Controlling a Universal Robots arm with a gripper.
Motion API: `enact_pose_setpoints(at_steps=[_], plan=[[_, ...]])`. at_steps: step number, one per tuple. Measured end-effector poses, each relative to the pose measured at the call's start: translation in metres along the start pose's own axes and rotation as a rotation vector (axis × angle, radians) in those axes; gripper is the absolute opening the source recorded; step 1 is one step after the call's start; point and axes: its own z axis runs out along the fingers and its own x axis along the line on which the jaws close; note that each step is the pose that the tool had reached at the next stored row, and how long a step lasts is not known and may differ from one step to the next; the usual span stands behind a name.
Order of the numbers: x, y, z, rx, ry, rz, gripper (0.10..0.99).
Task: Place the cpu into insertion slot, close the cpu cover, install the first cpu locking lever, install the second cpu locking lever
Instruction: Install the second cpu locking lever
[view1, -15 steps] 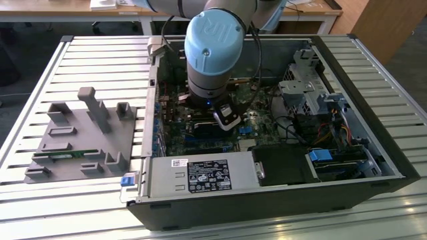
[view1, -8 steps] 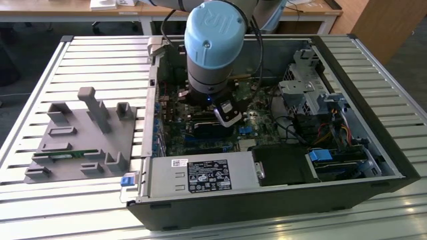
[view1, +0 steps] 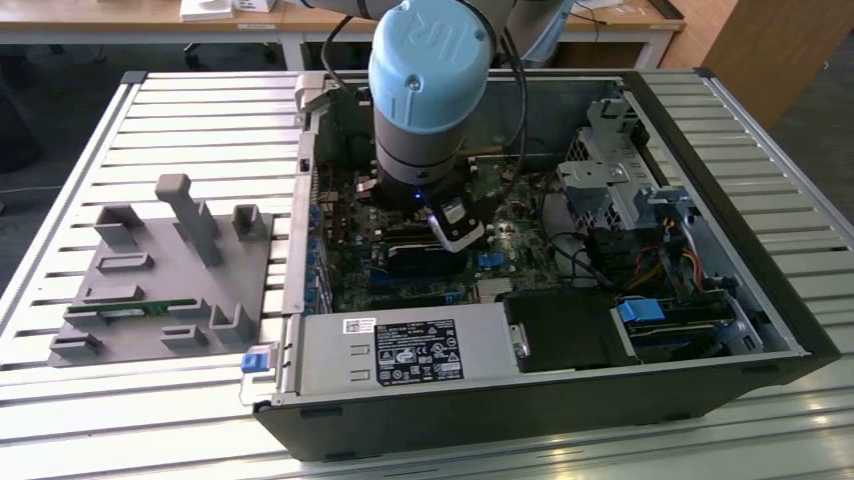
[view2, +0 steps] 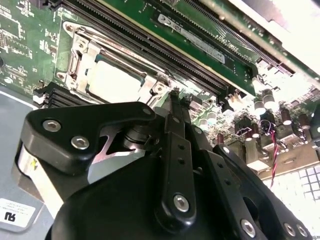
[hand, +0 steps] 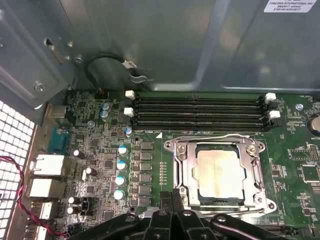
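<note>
The cpu, a dull silver square, lies in the insertion slot on the green motherboard. The cpu cover lies flat around it, and its window shows the chip's top. A thin wire locking lever runs along the socket edge nearest the memory slots. My gripper hangs inside the case, its two black fingers pressed together. The tips sit just beside one corner of the socket frame. I see nothing between the fingers.
Long black memory slots run beside the socket, with capacitors and rear ports nearby. The case holds a power supply and a drive cage. A grey fixture stands on the slatted table at the exterior view's left.
</note>
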Motion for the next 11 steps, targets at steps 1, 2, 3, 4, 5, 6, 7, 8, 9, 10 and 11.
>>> enact_pose_setpoints(at_steps=[1,2,3,4,5,6,7,8,9,10,11], plan=[[0.0,0.0002,-0.0004,0.0,-0.0001,0.0,0.106],[0.0,0.0004,-0.0007,0.0,-0.0001,0.0,0.106],[0.0,0.0006,-0.0012,0.001,0.0,0.0,0.106],[0.0,0.0008,-0.0018,0.0,0.0,0.0,0.106],[0.0,0.001,-0.0023,0.001,-0.0001,0.0,0.106],[0.0,0.0013,-0.0028,0.001,0.0,0.0,0.106],[0.0,0.0014,-0.0031,0.001,-0.0001,0.0,0.106],[0.0,0.0016,-0.0034,0.001,-0.0001,0.0,0.106],[0.0,0.0016,-0.0034,0.0,-0.0001,0.0,0.106],[0.0,0.0016,-0.0034,0.0,-0.0002,0.0,0.106],[0.0,0.0016,-0.0035,0.001,-0.0002,0.0,0.106]])
